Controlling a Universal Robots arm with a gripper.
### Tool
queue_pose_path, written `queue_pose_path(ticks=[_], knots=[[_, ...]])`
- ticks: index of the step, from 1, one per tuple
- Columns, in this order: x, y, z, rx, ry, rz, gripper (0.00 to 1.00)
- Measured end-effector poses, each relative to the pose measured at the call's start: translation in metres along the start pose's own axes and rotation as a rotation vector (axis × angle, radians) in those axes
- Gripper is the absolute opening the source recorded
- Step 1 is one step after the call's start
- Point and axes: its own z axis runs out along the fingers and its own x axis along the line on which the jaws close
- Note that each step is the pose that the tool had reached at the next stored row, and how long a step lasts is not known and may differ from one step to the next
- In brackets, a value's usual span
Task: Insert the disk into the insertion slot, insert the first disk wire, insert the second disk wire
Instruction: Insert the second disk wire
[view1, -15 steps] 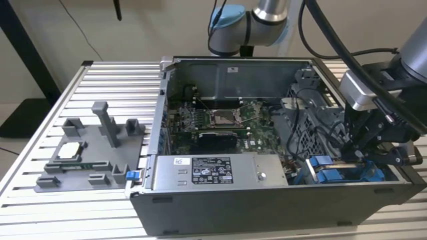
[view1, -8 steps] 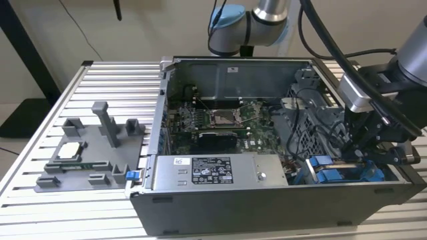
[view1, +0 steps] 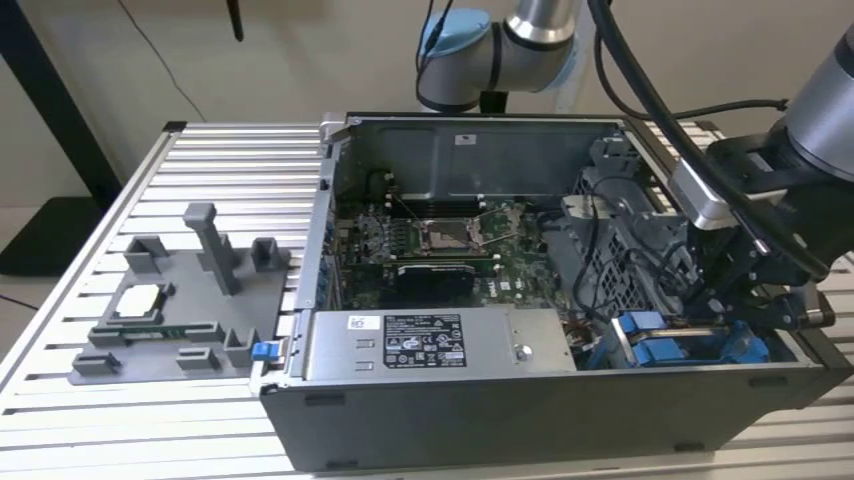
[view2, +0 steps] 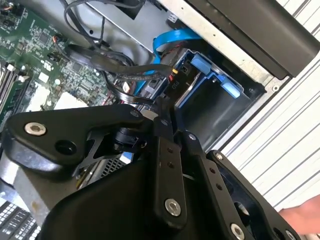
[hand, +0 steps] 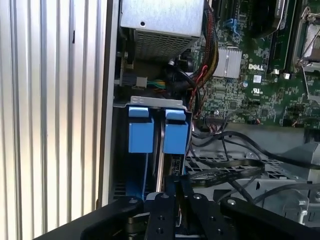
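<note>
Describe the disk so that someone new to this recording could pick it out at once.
Start at the open dark-grey computer case on the slatted metal table. Go to its near corner on the exterior view's right, beside the grey labelled power-supply box, under the black gripper. The disk sits there in the drive bay; its bright blue plastic frame sets it apart from the grey metal and black cables around it.

Arm: your arm (view1: 534, 40) reaches in from the rear and bends down at the exterior view's right.
Wrist: yours angles downward.
Tool: your tool (view1: 747, 300) points down, low; black linkages (view2: 165, 165) fold close together.
</note>
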Motion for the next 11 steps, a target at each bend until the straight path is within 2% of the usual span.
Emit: queue_pose_path(ticks=[6,11], knots=[[-0.0002,0.0002,0.0023,0.0036,-0.0006,0.012,0.0],[-0.0002,0.0002,0.0024,0.0112,0.0039,0.067,0.0]])
